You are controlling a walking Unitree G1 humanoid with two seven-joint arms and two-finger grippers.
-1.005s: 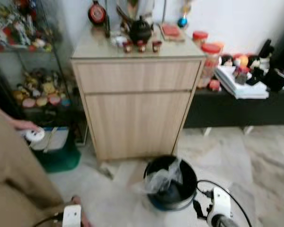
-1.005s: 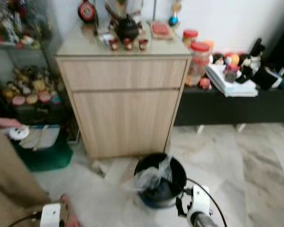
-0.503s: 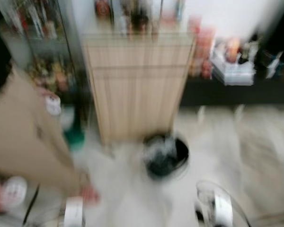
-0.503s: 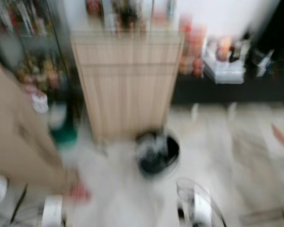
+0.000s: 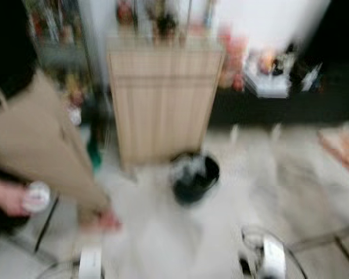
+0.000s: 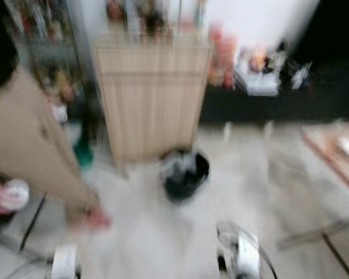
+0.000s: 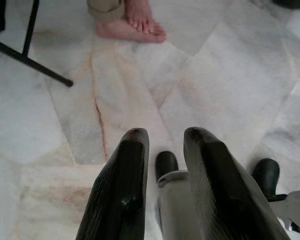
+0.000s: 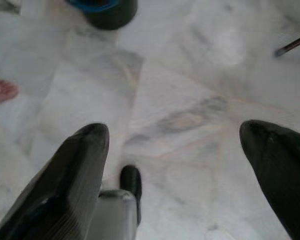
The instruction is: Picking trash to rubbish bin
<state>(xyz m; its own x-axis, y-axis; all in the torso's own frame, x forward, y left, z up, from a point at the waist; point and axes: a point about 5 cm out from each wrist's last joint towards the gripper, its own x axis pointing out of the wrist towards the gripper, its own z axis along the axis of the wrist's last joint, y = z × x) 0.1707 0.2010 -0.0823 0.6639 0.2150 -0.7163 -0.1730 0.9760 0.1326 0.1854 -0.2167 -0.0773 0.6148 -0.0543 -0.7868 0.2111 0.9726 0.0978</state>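
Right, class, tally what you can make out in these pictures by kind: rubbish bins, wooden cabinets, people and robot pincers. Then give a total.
Rubbish bin: 1
Wooden cabinet: 1
Person: 1
Pincers: 2 (left pincer, right pincer)
Total: 5

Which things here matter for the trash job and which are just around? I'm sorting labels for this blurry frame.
Job:
- black rubbish bin with a plastic liner, on the floor before the cabinet
- right gripper, open, nothing in it
- left gripper, fingers nearly together

Just around:
- wooden cabinet
- person's bare foot
- low dark shelf with clutter
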